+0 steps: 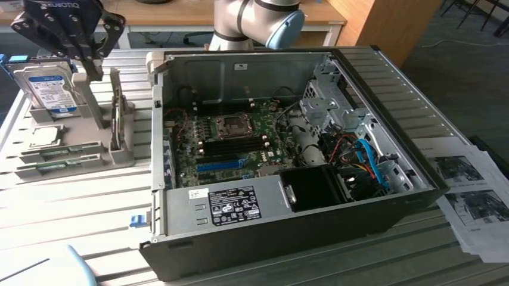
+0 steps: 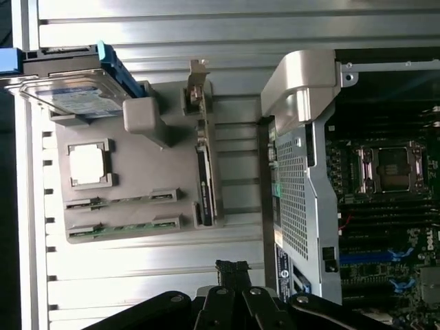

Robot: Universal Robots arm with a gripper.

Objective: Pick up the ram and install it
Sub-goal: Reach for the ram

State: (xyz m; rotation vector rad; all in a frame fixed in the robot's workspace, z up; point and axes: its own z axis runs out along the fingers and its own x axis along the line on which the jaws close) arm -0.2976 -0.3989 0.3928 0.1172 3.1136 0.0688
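Note:
Two green ram sticks lie edge-up in the grooves of a grey holder (image 1: pixel 119 156): one ram (image 1: pixel 59 154) (image 2: pixel 130 200) and a second ram (image 1: pixel 57 168) (image 2: pixel 124 227) beside it. My gripper (image 1: pixel 93 72) (image 2: pixel 232 271) hangs above the holder, near the hard drive (image 1: pixel 47 89) (image 2: pixel 69 93), well clear of the sticks. Its fingers are shut together and hold nothing. The open computer case (image 1: pixel 382 196) lies at the exterior view's right of the holder, with the motherboard (image 1: pixel 230 140) (image 2: pixel 385 206) and its long black slots exposed.
The holder also carries a silver processor chip (image 1: pixel 44 136) (image 2: pixel 88 165) and an upright card (image 1: pixel 118 119) (image 2: pixel 205 179). Inside the case are a drive cage (image 1: pixel 330 101), a fan duct (image 1: pixel 314 187) and blue cables (image 1: pixel 374 164). Printed sheets (image 1: pixel 469 190) lie on the slatted table.

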